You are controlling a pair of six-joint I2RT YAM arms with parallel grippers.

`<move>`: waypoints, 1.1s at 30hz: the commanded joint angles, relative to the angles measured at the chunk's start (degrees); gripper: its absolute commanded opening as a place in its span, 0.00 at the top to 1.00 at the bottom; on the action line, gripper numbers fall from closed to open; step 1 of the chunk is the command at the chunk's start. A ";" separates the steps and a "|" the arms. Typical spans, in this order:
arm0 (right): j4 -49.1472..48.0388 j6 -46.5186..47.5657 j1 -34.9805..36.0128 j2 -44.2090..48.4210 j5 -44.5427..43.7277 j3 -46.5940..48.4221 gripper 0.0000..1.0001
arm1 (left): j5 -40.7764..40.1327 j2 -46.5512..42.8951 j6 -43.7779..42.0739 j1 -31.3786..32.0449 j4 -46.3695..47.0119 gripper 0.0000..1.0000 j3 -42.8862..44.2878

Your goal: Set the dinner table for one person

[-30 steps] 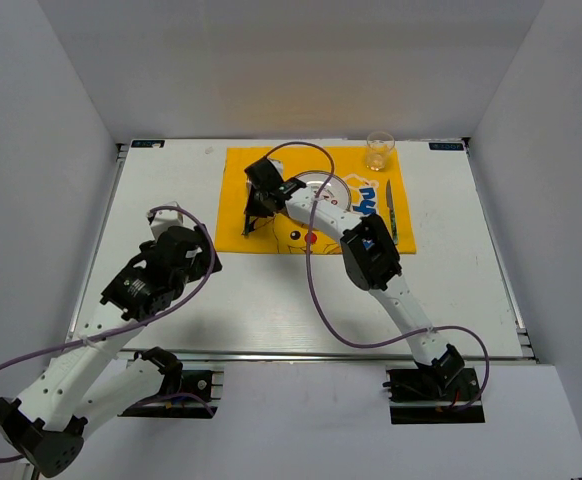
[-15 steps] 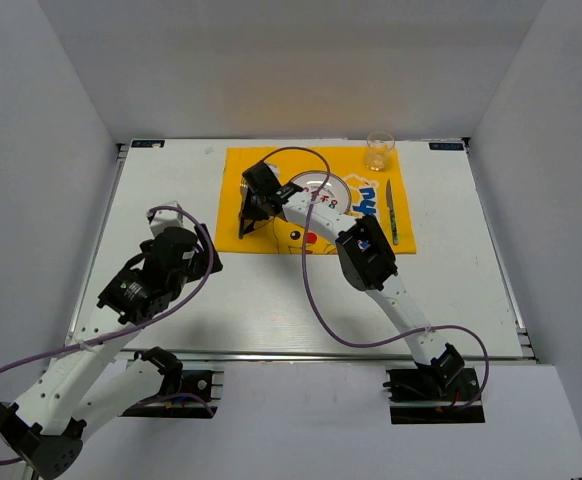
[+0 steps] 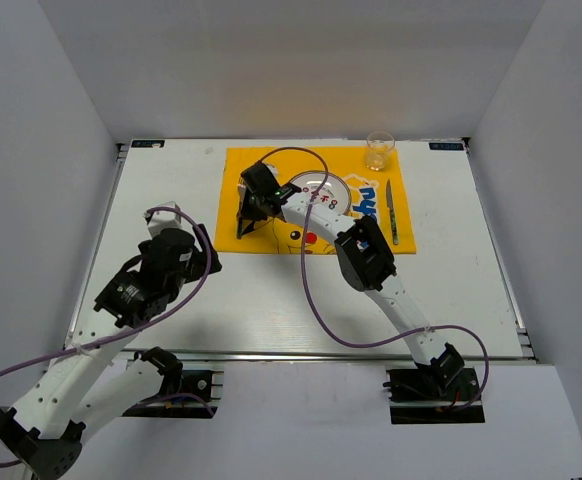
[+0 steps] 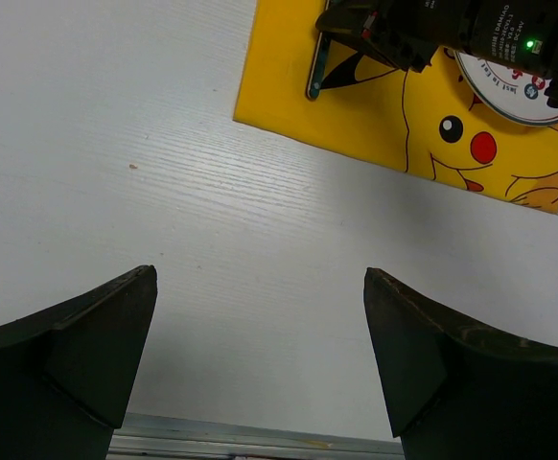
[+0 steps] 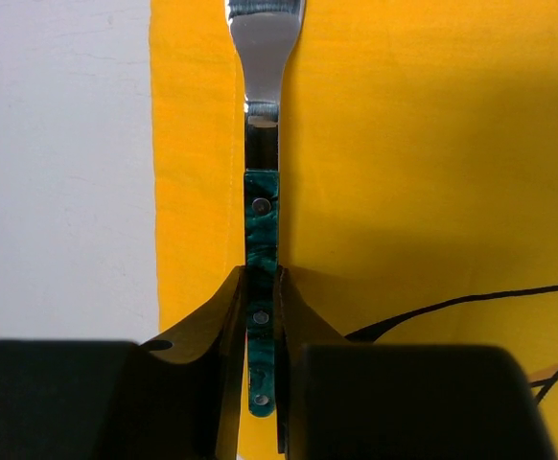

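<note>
A yellow cartoon-printed mat [image 3: 271,165] lies at the back of the white dinner table [image 3: 451,290]. My right gripper [image 5: 262,273] is shut on the green riveted handle of a metal utensil [image 5: 263,225], held over the mat's left strip; its head runs out of the top of the right wrist view. Seen from above, that gripper [image 3: 249,212] is at the mat's left side beside a printed plate [image 3: 323,188]. My left gripper [image 4: 260,287] is open with nothing between its fingers, hanging over bare table near the rail; from above it [image 3: 176,250] is left of the mat.
A green-handled knife [image 3: 391,212] lies on the mat's right side. A clear glass [image 3: 379,150] stands at the mat's back right corner. White walls enclose the table on three sides. The right arm stretches diagonally over the mat's lower half.
My right gripper has shifted slightly left with the utensil in it. The left arm has barely moved.
</note>
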State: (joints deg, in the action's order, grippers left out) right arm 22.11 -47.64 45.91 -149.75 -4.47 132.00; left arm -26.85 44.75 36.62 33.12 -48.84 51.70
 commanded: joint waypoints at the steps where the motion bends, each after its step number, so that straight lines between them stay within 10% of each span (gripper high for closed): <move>1: -1.54 0.62 0.41 -1.16 -0.45 2.64 0.84 | 0.31 -1.16 -0.50 0.27 0.76 0.02 0.15; 13: -2.68 -0.09 0.23 2.70 -1.33 2.47 0.45 | -0.22 -1.86 -0.32 0.27 0.67 0.02 0.07; 15: -2.95 -0.18 0.41 3.76 -1.24 2.47 0.12 | -0.48 -2.21 -0.23 0.27 0.50 0.02 0.24; 21: -2.42 3.07 0.76 15.17 -4.31 -2.26 0.11 | -3.73 -4.93 1.00 0.27 -0.64 0.02 0.42; 33: 11.81 24.52 -2.05 67.89 -28.39 -47.78 0.11 | -8.56 -1.17 3.36 -0.43 -10.56 0.02 8.49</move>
State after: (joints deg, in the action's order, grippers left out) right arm 26.33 -28.95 44.36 -90.19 -22.52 91.64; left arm -31.83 42.33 38.98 33.10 -54.30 54.48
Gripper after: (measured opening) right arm 0.889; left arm 0.982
